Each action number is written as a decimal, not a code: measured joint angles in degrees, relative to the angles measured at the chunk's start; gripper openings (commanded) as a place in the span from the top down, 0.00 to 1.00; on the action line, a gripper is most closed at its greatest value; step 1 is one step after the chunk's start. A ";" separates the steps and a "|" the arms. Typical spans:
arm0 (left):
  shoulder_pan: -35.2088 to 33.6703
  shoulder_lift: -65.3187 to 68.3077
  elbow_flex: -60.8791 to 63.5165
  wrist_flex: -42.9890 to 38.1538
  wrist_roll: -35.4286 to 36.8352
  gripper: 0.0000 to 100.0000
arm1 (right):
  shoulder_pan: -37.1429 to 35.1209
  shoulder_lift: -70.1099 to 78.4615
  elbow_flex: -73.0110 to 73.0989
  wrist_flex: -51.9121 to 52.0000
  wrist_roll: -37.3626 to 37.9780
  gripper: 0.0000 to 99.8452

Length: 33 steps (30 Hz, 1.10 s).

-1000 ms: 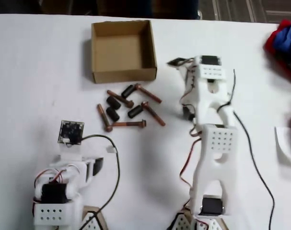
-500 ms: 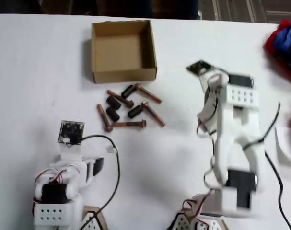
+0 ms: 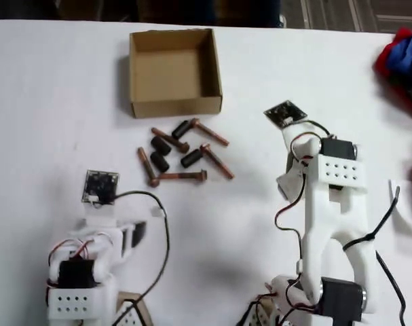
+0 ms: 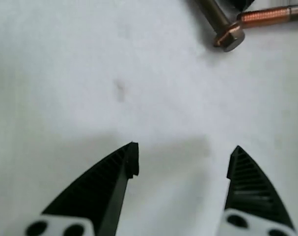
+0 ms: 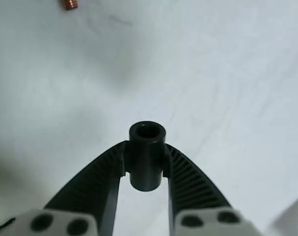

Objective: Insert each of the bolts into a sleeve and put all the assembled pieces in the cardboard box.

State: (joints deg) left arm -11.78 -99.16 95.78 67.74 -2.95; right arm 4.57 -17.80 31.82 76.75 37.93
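Left gripper (image 4: 184, 157), jaws spread wide above the white table (image 3: 56, 102), sits near and left of the cardboard box (image 3: 177, 106). Copper bolts (image 3: 182, 176) and black sleeves (image 3: 159, 161) lie scattered just before the box. Off to the box's right, right gripper (image 5: 145, 160) pinches one sleeve (image 5: 147, 135).

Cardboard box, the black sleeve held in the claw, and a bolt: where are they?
cardboard box (image 3: 176, 106), high view, on its near outer wall.
sleeve (image 5: 147, 160), right wrist view, on its side wall below the open end.
bolt (image 4: 228, 37), left wrist view, on its head.
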 measured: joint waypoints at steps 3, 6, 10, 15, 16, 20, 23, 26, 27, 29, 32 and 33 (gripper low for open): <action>-8.44 0.18 0.00 -8.44 -0.35 0.69 | -1.32 0.00 0.18 0.00 -0.62 0.98; -18.11 0.18 0.00 -17.23 -6.77 0.69 | -2.64 0.00 0.18 0.00 -0.79 0.98; -22.07 0.18 0.18 -23.74 -11.87 0.69 | -4.31 0.00 0.18 0.00 -0.79 0.98; -22.33 0.26 0.18 -28.31 -14.42 0.69 | -6.42 0.00 0.18 0.00 -1.14 0.98; -20.84 0.26 0.09 -28.31 -16.09 0.69 | -6.59 0.00 0.18 0.00 -1.14 0.98; -10.90 0.97 -1.67 -23.47 -20.22 0.69 | -6.86 0.00 0.18 0.00 -1.14 0.98; -4.57 5.27 -5.98 -17.23 -20.75 0.69 | -6.42 0.00 0.18 0.00 -1.14 0.98; -1.49 15.38 -11.87 -14.07 -20.66 0.69 | -4.31 0.00 0.18 0.00 -1.14 0.98; -1.23 19.69 -14.42 -13.80 -20.04 0.69 | -3.52 0.00 0.18 0.09 -1.14 0.98; -0.88 29.45 -21.19 -13.01 -16.79 0.69 | -1.93 0.00 0.18 0.09 -1.14 0.98; 0.00 45.89 -34.81 -8.97 -8.44 0.69 | 0.53 0.00 0.18 0.09 -1.14 0.98; 0.88 51.60 -40.00 -6.86 -5.01 0.69 | 1.23 0.00 0.18 0.09 -1.14 0.98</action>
State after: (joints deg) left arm -10.90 -47.56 55.78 60.88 -7.96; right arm 5.80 -17.80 32.00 76.84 36.79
